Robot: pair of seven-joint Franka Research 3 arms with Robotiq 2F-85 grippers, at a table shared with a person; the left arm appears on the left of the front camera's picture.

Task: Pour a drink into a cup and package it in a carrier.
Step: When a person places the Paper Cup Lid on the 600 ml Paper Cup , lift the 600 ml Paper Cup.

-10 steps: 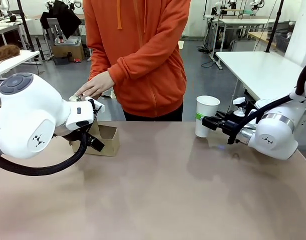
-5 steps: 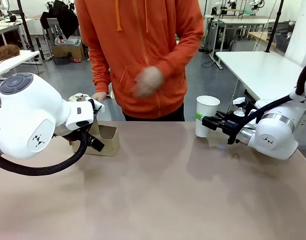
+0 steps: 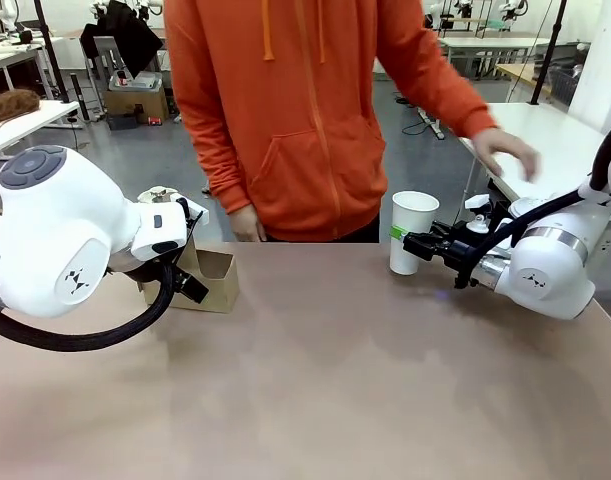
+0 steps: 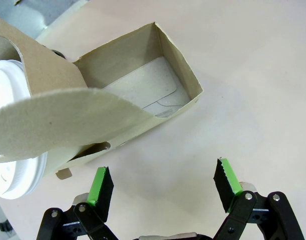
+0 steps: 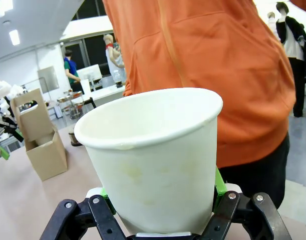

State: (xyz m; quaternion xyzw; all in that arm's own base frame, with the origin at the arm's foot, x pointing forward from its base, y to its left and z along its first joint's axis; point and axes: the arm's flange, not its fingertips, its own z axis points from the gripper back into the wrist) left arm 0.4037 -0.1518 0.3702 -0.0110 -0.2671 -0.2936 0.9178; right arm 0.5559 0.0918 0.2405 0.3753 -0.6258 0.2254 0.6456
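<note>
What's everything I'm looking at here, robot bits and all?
Table: one, tan-brown, under everything.
Cup: one, white paper, open-topped, upright at the table's far right.
Carrier: one, brown cardboard, far left of the table; one pocket empty.
White lid: one, in the carrier's other pocket.
Person: one, orange hoodie, at the far side; one hand stretched toward the robot's right.
Left gripper: one, black with green pads, open, by the carrier.
Right gripper: one, same colours, shut on the cup.
</note>
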